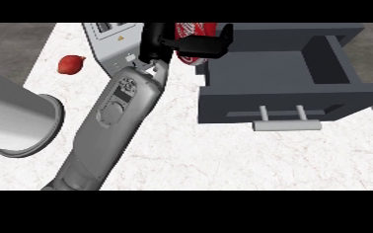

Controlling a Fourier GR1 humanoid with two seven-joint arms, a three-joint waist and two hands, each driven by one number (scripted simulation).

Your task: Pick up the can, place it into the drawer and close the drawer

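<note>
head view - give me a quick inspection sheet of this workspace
Surface: white marbled counter.
Job's things: red can held at the drawer's left rear corner, not yet inside; grey drawer pulled open, nothing seen inside, bar handle facing the robot.
Clutter: small red object at left; grey cylinder standing at the left edge; grey appliance behind the forearm.
Hands: one hand curled round the can; which arm it belongs to cannot be told; no other hand in view.
Cables: nothing seen.
Surroundings: dark floor beyond the counter's left edge.
</note>
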